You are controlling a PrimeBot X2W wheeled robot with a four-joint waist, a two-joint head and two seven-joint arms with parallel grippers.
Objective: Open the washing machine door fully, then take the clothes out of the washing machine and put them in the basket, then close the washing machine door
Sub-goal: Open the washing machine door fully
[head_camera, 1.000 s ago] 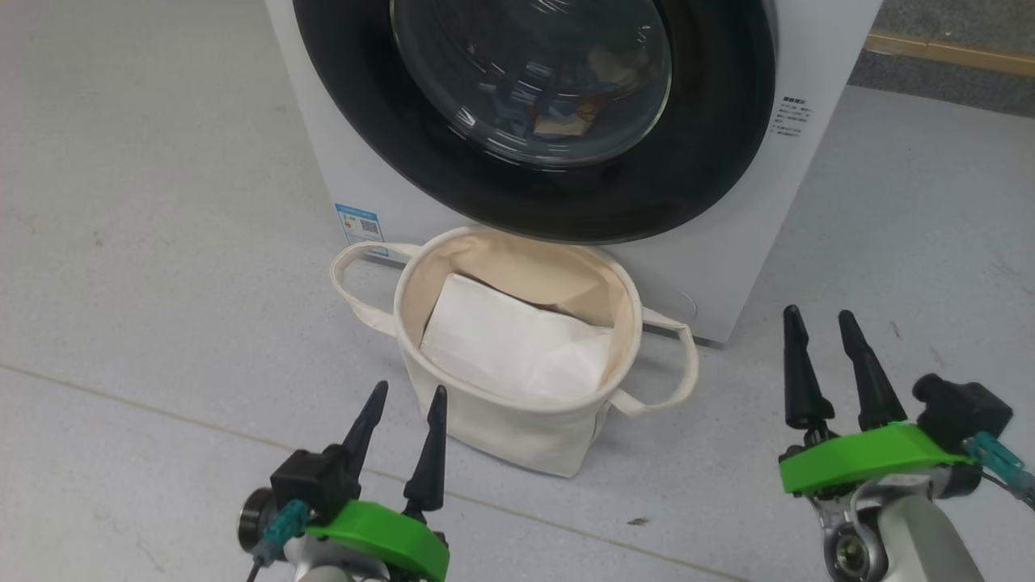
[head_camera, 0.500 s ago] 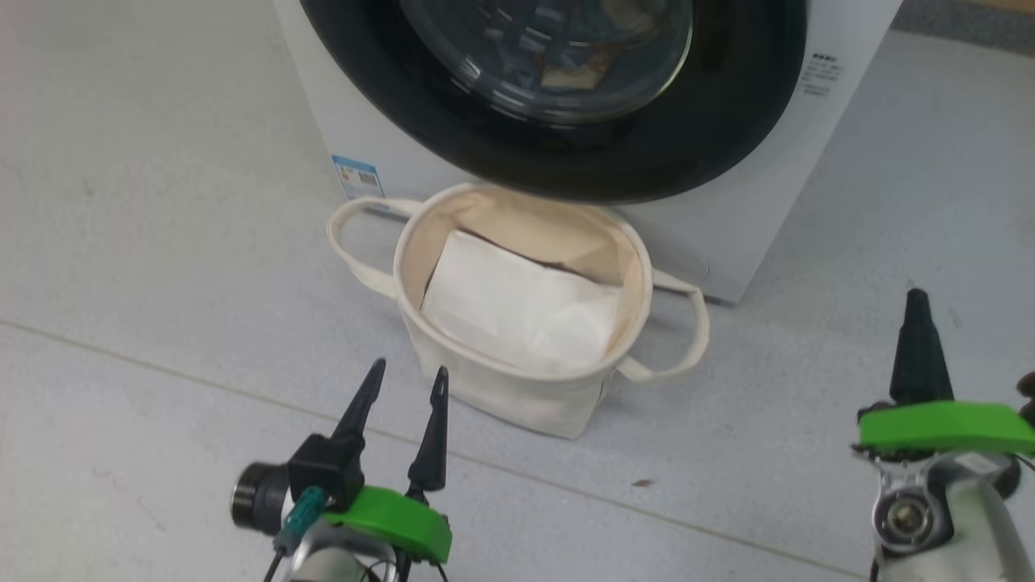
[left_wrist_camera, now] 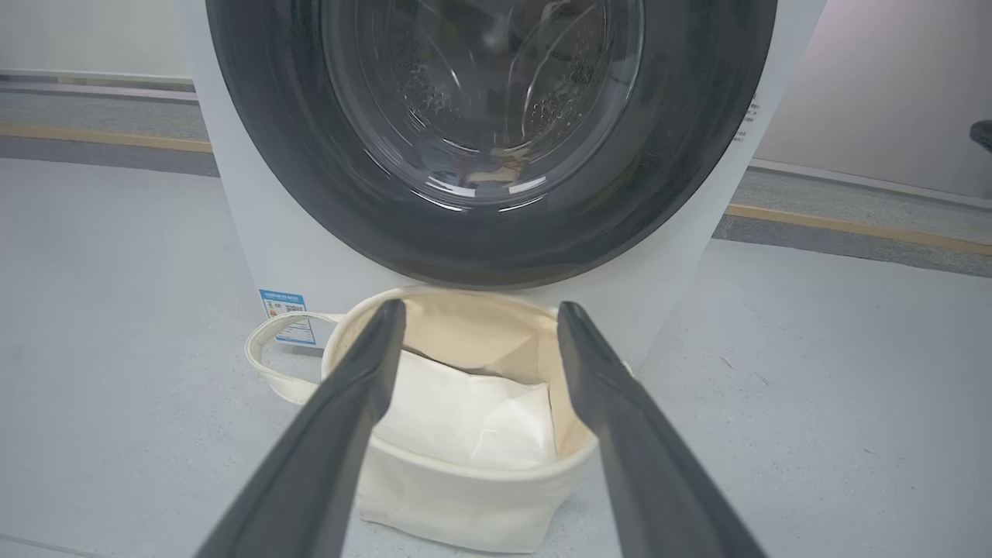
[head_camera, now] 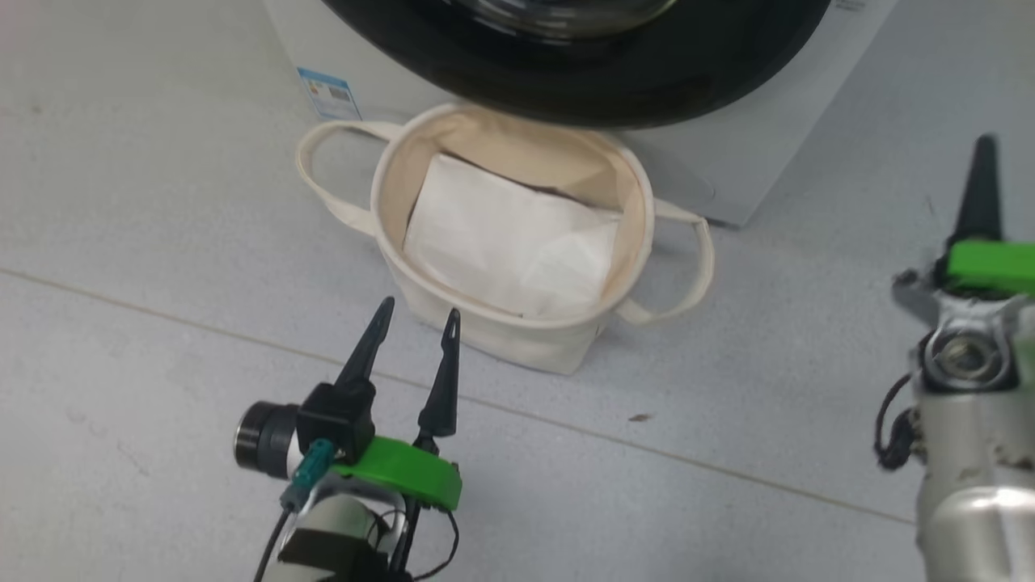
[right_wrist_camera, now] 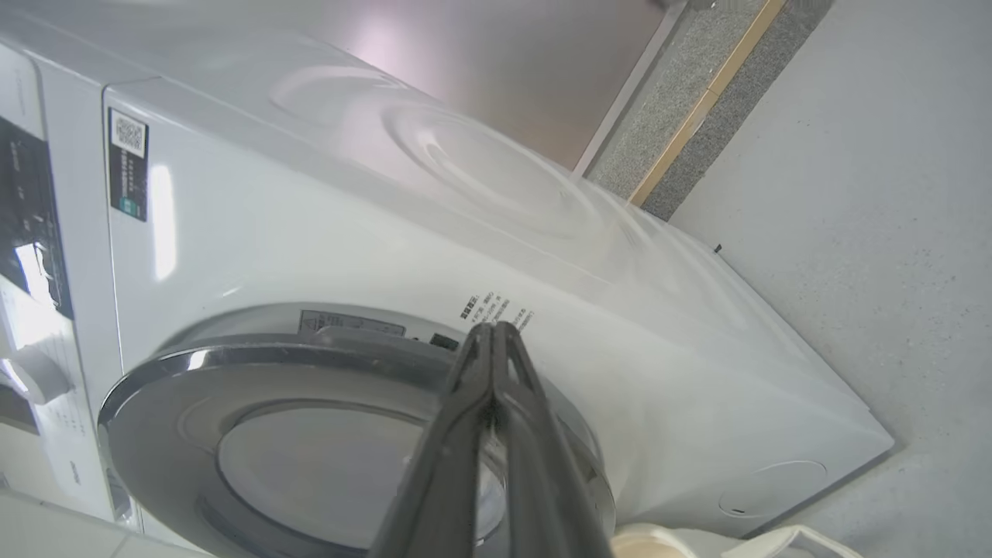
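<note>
From my remote station, the washing machine [head_camera: 768,145] stood on the grey floor [head_camera: 162,202] with its door [left_wrist_camera: 480,101] slightly ajar, its right edge off the white front, the glossy black rim ringing the bulging glass. A dim tan shape [left_wrist_camera: 496,172] sat low behind the glass, and I could not make out what it was. The cream basket [head_camera: 501,339] stood on the floor just in front of the washer, directly below the door's lower rim, its two strap handles looping out to either side. A plain white sheet [head_camera: 501,242] lay folded inside it. A small blue label [head_camera: 327,91] showed on the washer's lower front corner, beside the basket's left handle. My left gripper [head_camera: 420,307] hung over the floor on the near side of the basket, fingers spread wide with nothing between them. In the left wrist view the two fingers framed the basket's mouth. My right gripper [head_camera: 985,144] was at the right edge of the head view, well apart from the basket, its fingers pressed together on nothing. In the right wrist view its joined tips [right_wrist_camera: 492,327] lined up with the door's outer edge, near a patch of small printed text on the washer's front. I could not tell whether they touched it.
</note>
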